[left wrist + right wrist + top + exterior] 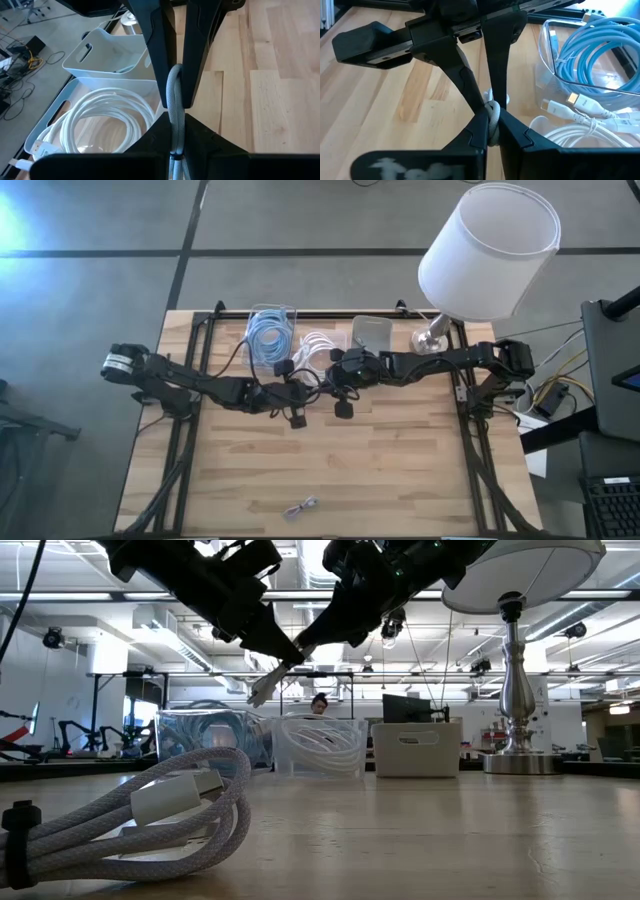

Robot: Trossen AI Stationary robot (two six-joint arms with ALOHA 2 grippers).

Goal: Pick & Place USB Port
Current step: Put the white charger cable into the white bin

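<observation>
A short grey-white braided cable (174, 95) is held in the air between both grippers, above the table's middle and just in front of the bins. My left gripper (175, 125) and my right gripper (492, 127) meet tip to tip (312, 380), each shut on this cable. In the low view its pale end (262, 688) pokes out below the fingers. A second braided cable (130, 820), coiled and tied, lies on the table near its near edge (300, 507). My left gripper pinches the braided cable (175, 135) between its two fingers, coming from the table's left and slanting down. The cable is lifted clear of the table and runs straight on into the other gripper's fingers (192, 60). My right gripper pinches the same cable at a bunched part (493, 116) between its two fingers, coming from the table's right and slanting down. The cable is clear of the table. The left gripper's fingers (465, 80) hold it right beside mine.
Along the far edge stand a clear bin of blue cables (270, 335), a white bin of white cables (318, 345) and a white bin (372, 332). A lamp with a white shade (488, 250) stands at the far right corner. Bare wood lies between the arms and the near edge.
</observation>
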